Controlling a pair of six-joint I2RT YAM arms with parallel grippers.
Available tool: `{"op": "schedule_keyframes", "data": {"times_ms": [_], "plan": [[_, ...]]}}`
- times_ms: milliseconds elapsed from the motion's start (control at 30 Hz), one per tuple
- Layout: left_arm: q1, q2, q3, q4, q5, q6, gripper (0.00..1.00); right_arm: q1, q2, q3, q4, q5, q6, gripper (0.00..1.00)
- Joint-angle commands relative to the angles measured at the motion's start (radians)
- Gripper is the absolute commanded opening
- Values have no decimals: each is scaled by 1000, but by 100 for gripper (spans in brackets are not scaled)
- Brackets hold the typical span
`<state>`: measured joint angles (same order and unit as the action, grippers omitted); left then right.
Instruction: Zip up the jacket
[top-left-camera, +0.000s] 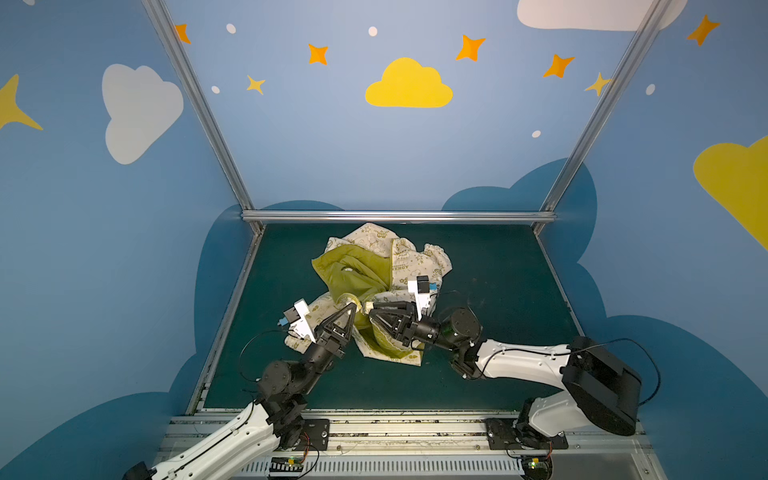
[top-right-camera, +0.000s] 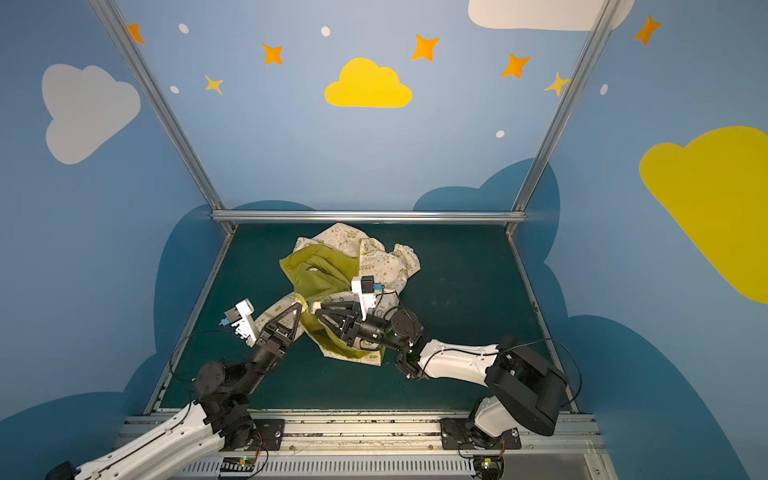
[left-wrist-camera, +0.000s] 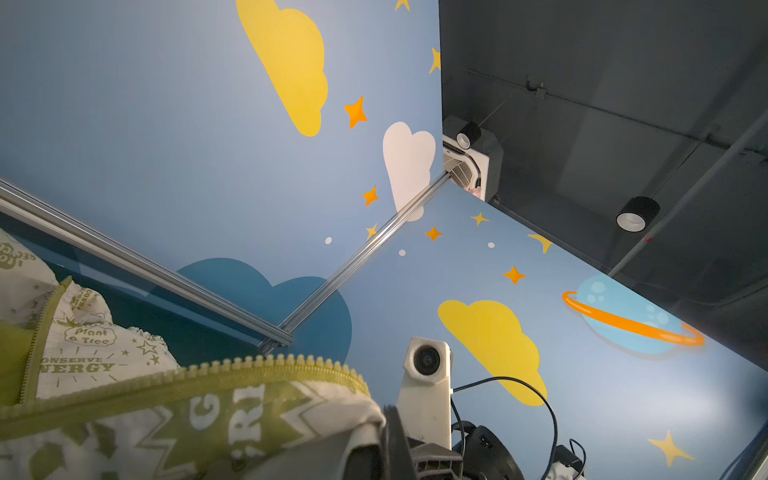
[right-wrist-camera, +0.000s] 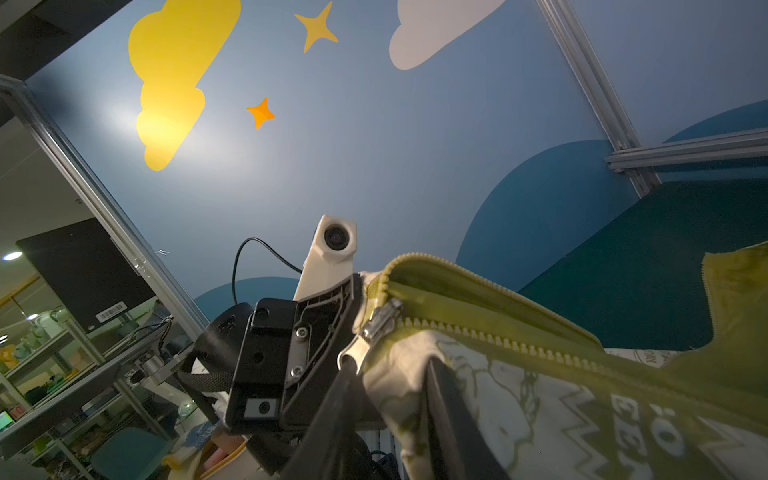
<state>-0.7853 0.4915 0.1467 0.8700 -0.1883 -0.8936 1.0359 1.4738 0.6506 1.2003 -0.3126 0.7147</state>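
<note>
The cream jacket (top-left-camera: 415, 259) (top-right-camera: 384, 259) with olive prints lies crumpled on the mat, its olive lining (top-left-camera: 353, 270) turned up at the left. Both grippers meet at its near corner and hold it raised. My left gripper (top-left-camera: 354, 306) (top-right-camera: 300, 305) (left-wrist-camera: 376, 451) is shut on the cream fabric beside a row of zipper teeth (left-wrist-camera: 270, 365). My right gripper (top-left-camera: 371, 312) (top-right-camera: 318, 310) (right-wrist-camera: 390, 374) faces it with its jaws parted, a fold of cream fabric bunched between the fingers (right-wrist-camera: 444, 415). The silver zipper slider (right-wrist-camera: 380, 320) sits at the end of the olive zipper (right-wrist-camera: 498, 336), its pull tab (right-wrist-camera: 353, 353) against the other fingertip.
The dark green mat (top-left-camera: 498, 332) (top-right-camera: 465, 332) is fenced by aluminium rails, one across the back (top-left-camera: 399, 216) and one along each side. Blue painted walls rise behind and beside them. The arms' bases stand on the front rail (top-left-camera: 407, 432).
</note>
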Motion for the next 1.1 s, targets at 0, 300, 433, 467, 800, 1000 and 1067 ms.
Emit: {"op": "schedule_keyframes", "data": {"times_ms": [0, 300, 433, 467, 800, 1000, 1067], "plan": [[5, 7, 0, 29, 8, 9, 3, 1, 20, 42, 22, -35, 36, 35], [4, 20, 2, 38, 15, 2, 3, -7, 57, 55, 100, -36, 66, 23], [4, 3, 1, 18, 10, 5, 3, -13, 63, 51, 123, -33, 78, 20], [5, -1, 1, 14, 10, 5, 3, -14, 65, 49, 134, -33, 81, 18], [5, -8, 7, -12, 20, 10, 3, -15, 95, 78, 194, -39, 107, 0], [4, -7, 16, -23, 31, 45, 3, -7, 107, 122, 207, -63, 156, 0], [4, -9, 23, -44, 32, 61, 3, -7, 102, 124, 207, -63, 162, 0]]}}
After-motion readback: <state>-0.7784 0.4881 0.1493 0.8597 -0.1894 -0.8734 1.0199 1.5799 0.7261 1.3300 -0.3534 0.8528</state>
